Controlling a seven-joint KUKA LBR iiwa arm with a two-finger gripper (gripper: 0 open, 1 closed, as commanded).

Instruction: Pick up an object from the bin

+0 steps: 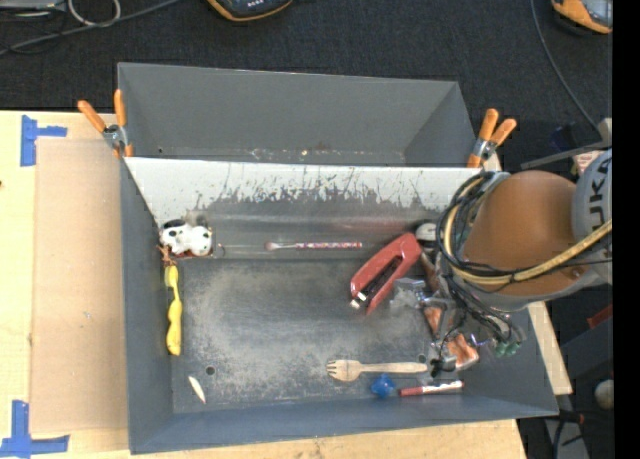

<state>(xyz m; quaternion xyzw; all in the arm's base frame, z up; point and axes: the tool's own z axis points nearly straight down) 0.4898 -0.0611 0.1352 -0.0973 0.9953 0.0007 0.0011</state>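
The bin [280, 347] is matt grey metal, its floor scuffed and its far wall streaked with scratches. Right of centre the red stapler [385, 269] looks glossy and smooth. The pale fork [375, 369] at lower right looks like matt wood, the yellow strip [174, 312] at left like shiny plastic.

The bin [290, 117] is grey, the stapler [385, 269] red, the stick [173, 309] yellow, the toy [186, 239] white with black spots.

Arm [520, 237] at grey bin's [290, 127] right, beside red stapler [385, 269] and wooden fork [375, 369]
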